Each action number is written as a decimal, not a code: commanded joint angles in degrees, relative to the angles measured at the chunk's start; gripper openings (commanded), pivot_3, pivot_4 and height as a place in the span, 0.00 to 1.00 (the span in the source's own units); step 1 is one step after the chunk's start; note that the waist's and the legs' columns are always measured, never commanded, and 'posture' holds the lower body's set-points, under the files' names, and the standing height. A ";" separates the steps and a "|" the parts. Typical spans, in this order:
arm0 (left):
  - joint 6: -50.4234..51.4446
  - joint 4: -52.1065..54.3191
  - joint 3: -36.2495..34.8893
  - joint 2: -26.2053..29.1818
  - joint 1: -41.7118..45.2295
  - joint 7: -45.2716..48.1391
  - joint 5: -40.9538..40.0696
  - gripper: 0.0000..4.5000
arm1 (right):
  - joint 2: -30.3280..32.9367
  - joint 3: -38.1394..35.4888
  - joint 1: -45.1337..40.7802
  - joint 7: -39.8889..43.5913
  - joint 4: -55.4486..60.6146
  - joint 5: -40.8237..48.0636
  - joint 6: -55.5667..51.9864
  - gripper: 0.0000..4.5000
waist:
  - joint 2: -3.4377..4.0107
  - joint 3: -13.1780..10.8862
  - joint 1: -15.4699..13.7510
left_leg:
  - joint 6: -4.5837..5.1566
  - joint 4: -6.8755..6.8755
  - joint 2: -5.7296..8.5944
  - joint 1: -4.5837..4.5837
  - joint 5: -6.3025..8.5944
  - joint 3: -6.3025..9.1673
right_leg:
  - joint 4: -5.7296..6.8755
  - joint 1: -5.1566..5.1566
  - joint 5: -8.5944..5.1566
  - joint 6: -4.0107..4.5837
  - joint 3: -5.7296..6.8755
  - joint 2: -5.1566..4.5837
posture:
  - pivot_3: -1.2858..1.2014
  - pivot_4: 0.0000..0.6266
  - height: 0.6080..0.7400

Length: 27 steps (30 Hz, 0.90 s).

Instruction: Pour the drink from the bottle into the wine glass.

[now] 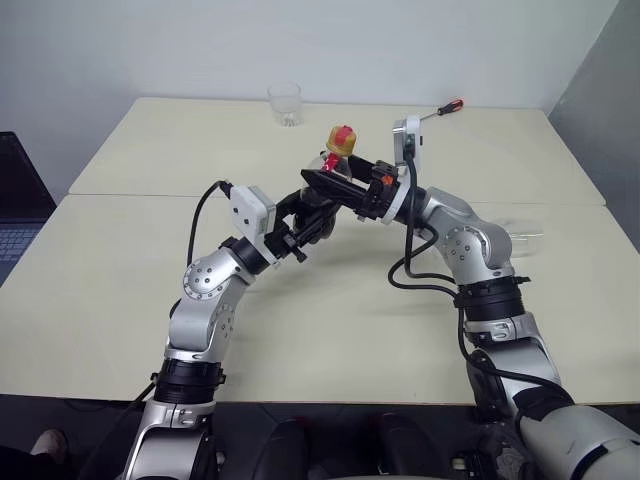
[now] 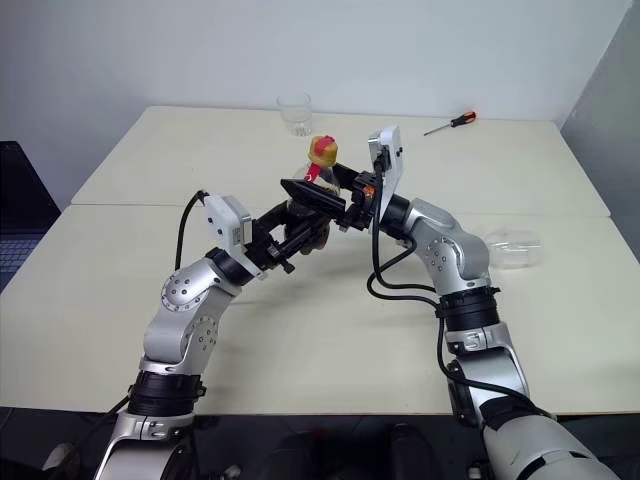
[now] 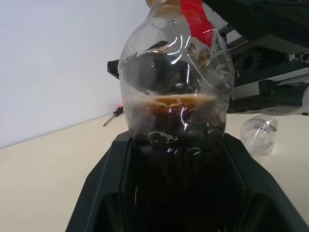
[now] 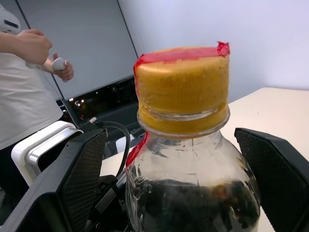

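My left gripper point(image 1: 312, 215) is shut on the body of the bottle point(image 3: 176, 72), holding it upright above the middle of the table. The bottle is clear plastic with a yellow cap point(image 4: 181, 87) and red tape at the neck. The dark drink point(image 3: 174, 125) fills its lower part. My right gripper point(image 4: 178, 164) reaches in from the right and is open. Its fingers point(image 4: 79, 169) stand on either side of the bottle just below the cap, apart from it. The wine glass point(image 1: 520, 238) lies on its side on the table at the right.
A short clear tumbler point(image 1: 285, 104) stands at the table's far edge. A red-handled screwdriver point(image 1: 441, 109) lies at the far right. A laptop point(image 1: 15, 215) sits off the table's left side. A person holding a controller point(image 4: 29, 72) stands at the near left of the table.
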<state>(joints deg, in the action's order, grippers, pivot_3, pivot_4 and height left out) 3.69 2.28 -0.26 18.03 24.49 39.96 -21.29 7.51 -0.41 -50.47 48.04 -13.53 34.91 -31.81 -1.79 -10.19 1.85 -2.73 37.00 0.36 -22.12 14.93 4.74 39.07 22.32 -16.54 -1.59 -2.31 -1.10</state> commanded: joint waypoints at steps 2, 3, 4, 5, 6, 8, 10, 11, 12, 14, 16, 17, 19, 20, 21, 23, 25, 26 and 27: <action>-0.14 2.15 0.30 -0.62 2.49 0.22 -0.43 0.43 | -0.20 0.64 -1.48 2.50 1.94 0.34 0.65 0.88 | 0.00 0.00 0.00 | 0.00 0.00 0.00 0.00 0.00 0.00 | 0.00 0.00 0.00 0.00 0.00 0.00 | 0.52 0.24 1.00; -0.12 2.13 0.31 -0.70 2.58 0.28 -0.35 0.43 | -0.16 0.61 -1.39 2.65 1.81 0.15 0.94 0.81 | 0.00 0.00 0.00 | 0.00 0.00 0.01 -0.01 0.00 0.00 | 0.00 0.00 0.00 0.00 0.00 0.00 | 0.52 0.24 1.00; -0.14 2.10 0.32 -0.77 2.62 0.37 -0.29 0.43 | -0.12 0.58 -1.30 2.78 1.74 0.04 1.11 0.74 | 0.00 0.00 0.00 | 0.00 0.01 0.01 -0.01 0.00 0.00 | 0.00 0.00 0.00 0.00 0.00 0.00 | 0.52 0.24 1.00; -0.14 2.09 0.33 -0.80 2.64 0.43 -0.27 0.43 | -0.10 0.56 -1.26 2.89 1.69 -0.04 1.20 0.67 | 0.00 0.00 0.01 | 0.00 0.00 0.01 -0.01 0.00 0.00 | 0.00 0.00 0.00 0.00 -0.01 0.00 | 0.52 0.24 1.00; -0.15 2.02 0.35 -0.80 2.69 0.50 -0.25 0.43 | -0.09 0.54 -1.26 2.98 1.60 -0.14 1.34 0.64 | 0.00 0.00 0.04 | 0.00 0.00 0.01 -0.01 0.00 0.00 | 0.00 0.00 0.00 0.00 0.00 0.00 | 0.52 0.24 1.00; -0.19 1.88 0.36 -0.79 2.84 0.60 -0.23 0.43 | -0.07 0.52 -1.29 2.97 1.46 -0.36 1.61 0.61 | 0.01 0.00 0.04 | 0.00 -0.01 -0.01 -0.01 0.00 0.00 | 0.00 0.01 0.00 0.00 0.00 0.01 | 0.52 0.24 1.00; -0.25 1.60 0.41 -0.81 3.11 0.64 -0.14 0.43 | 0.04 0.66 -1.31 3.01 1.27 -0.90 2.15 0.59 | 0.01 -0.01 0.03 | 0.00 -0.01 -0.01 -0.01 0.00 0.00 | 0.00 0.01 0.00 0.00 0.00 0.01 | 0.52 0.24 1.00; -0.24 1.47 0.44 -0.83 3.24 0.64 -0.09 0.43 | 0.09 0.74 -1.31 2.96 1.16 -1.33 2.55 0.58 | 0.01 -0.01 0.03 | 0.00 -0.01 -0.01 -0.01 0.00 0.00 | 0.00 0.01 0.00 0.00 0.00 0.01 | 0.52 0.24 1.00; -0.20 1.33 0.51 -0.85 3.39 0.63 -0.03 0.43 | 0.14 0.82 -1.33 2.94 1.03 -1.70 2.83 0.58 | 0.01 -0.01 0.03 | 0.00 -0.01 -0.01 -0.01 0.00 0.00 | 0.00 0.01 0.00 0.00 -0.01 0.01 | 0.52 0.24 1.00; 0.67 1.44 0.67 -0.73 3.75 0.51 -0.07 0.43 | 0.09 0.82 -1.49 2.90 1.10 -2.14 3.09 0.58 | 0.01 -0.01 0.01 | 0.00 -0.01 0.00 -0.01 0.00 0.00 | -0.01 0.01 0.00 0.00 0.00 0.01 | 0.52 0.24 1.00; 3.52 2.23 0.64 -0.49 4.21 -0.98 0.02 0.43 | 0.16 0.79 -1.84 2.83 1.40 -2.40 3.13 0.58 | 0.01 -0.01 0.00 | 0.00 0.00 0.00 -0.01 0.00 0.00 | -0.01 0.01 0.00 0.00 0.00 0.00 | 0.52 0.24 1.00; 5.60 2.82 0.75 -0.28 4.45 -1.88 0.22 0.43 | 0.29 0.81 -2.02 2.89 1.51 -2.55 3.20 0.58 | 0.01 -0.01 0.01 | 0.00 0.00 0.01 -0.01 0.00 0.00 | -0.01 0.01 0.00 0.00 0.00 0.01 | 0.52 0.24 1.00; 9.26 4.90 1.08 0.12 4.80 -3.28 0.50 0.43 | 0.77 0.94 -2.46 3.10 1.65 -3.14 3.59 0.58 | 0.01 -0.01 0.01 | 0.00 0.00 0.02 -0.01 0.00 0.00 | -0.01 0.00 0.00 0.00 0.00 0.01 | 0.52 0.24 1.00; 10.89 6.15 1.15 0.34 4.90 -3.96 0.54 0.43 | 1.03 1.07 -2.66 3.13 1.73 -3.59 3.81 0.58 | 0.01 -0.01 0.02 | 0.00 0.00 0.02 -0.02 0.00 0.00 | -0.01 0.00 0.00 0.00 -0.01 0.01 | 0.52 0.24 1.00; 12.19 7.29 1.10 0.42 4.99 -4.46 0.37 0.43 | 1.26 1.18 -2.85 3.19 1.79 -3.98 4.00 0.58 | 0.02 -0.01 0.04 | 0.00 -0.01 0.01 -0.02 0.00 -0.01 | -0.01 0.00 0.00 0.00 -0.01 0.01 | 0.52 0.24 1.00; 15.45 9.33 0.60 0.39 5.31 -5.92 -0.45 0.43 | 1.61 1.38 -3.19 3.03 2.16 -4.71 3.95 0.58 | 0.05 -0.03 0.14 | 0.00 -0.02 -0.01 -0.02 0.00 -0.01 | -0.01 0.02 0.00 0.00 -0.02 0.01 | 0.52 0.24 1.00; 17.60 10.56 0.43 0.39 5.65 -6.73 -0.77 0.43 | 1.77 1.40 -3.41 2.93 2.60 -4.90 3.67 0.58 | 0.06 -0.04 0.11 | 0.00 -0.02 -0.02 -0.02 0.00 0.02 | 0.00 0.02 0.00 0.00 0.00 0.01 | 0.52 0.24 1.00; 18.67 10.93 0.53 0.56 5.73 -7.28 -0.41 0.43 | 1.84 1.47 -3.50 2.85 2.84 -4.99 3.65 0.58 | 0.07 -0.04 0.09 | 0.00 -0.02 -0.01 -0.01 0.00 0.02 | 0.00 0.02 0.00 0.00 0.00 0.01 | 0.52 0.24 1.00; 19.69 11.15 0.49 0.54 5.79 -7.83 -0.33 0.43 | 1.88 1.49 -3.62 2.76 2.96 -5.02 3.63 0.58 | 0.07 -0.04 0.09 | 0.00 -0.02 -0.01 -0.02 0.00 0.01 | -0.01 0.02 0.00 0.00 0.00 0.01 | 0.52 0.24 1.00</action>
<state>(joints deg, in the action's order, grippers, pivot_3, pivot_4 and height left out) 22.26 10.80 0.68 18.45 28.29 34.17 -21.63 9.94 -0.08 -51.98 50.15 -13.72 30.07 -29.07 -1.72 -10.23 1.94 -2.73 36.98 0.35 -22.13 14.93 4.75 39.07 22.34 -16.55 -1.59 -2.32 -1.09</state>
